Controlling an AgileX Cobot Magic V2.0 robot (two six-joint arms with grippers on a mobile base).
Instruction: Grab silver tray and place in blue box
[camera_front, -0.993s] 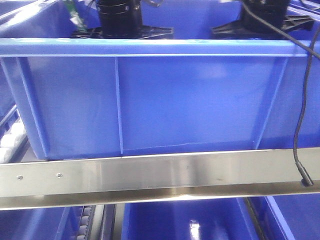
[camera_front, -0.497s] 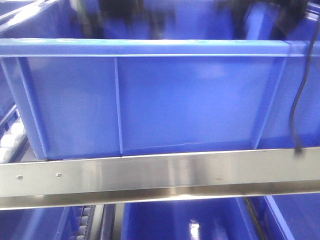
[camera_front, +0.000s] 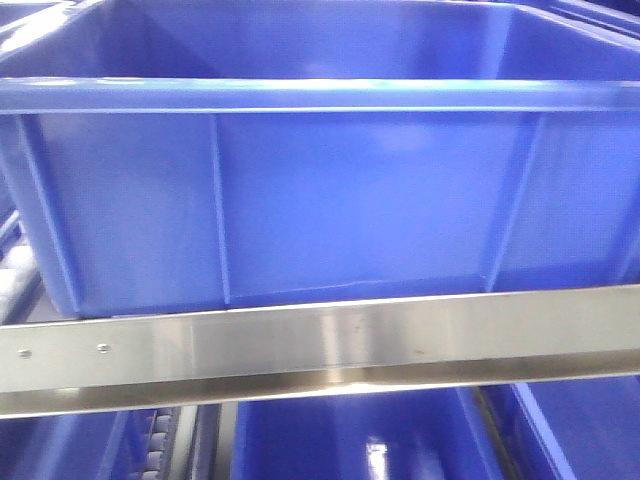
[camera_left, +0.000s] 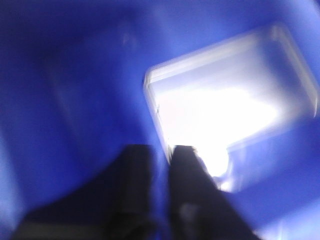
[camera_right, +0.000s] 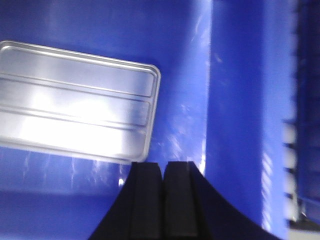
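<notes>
The blue box (camera_front: 350, 190) fills the front view, and neither arm shows there. Inside it, the silver tray (camera_right: 75, 100) lies flat on the blue floor, ridges up and nothing touching it. My right gripper (camera_right: 163, 165) is shut and empty, hanging above the floor just off the tray's near right corner. The left wrist view is blurred by motion. In it the tray (camera_left: 225, 105) glares white against the box floor (camera_left: 75, 75). My left gripper (camera_left: 161, 149) hovers over the tray's near edge with a narrow blue gap between its fingers and nothing in them.
A brushed steel rail (camera_front: 320, 345) crosses in front of the box. Below it sits another blue bin (camera_front: 350, 440). White conveyor rollers (camera_front: 15, 270) show at the left edge, and more rollers (camera_right: 290, 150) lie beyond the box wall in the right wrist view.
Both black arms and the hanging cable, seen over the box a second ago, have gone out of the front view. The box sits slightly further left in the frame.
</notes>
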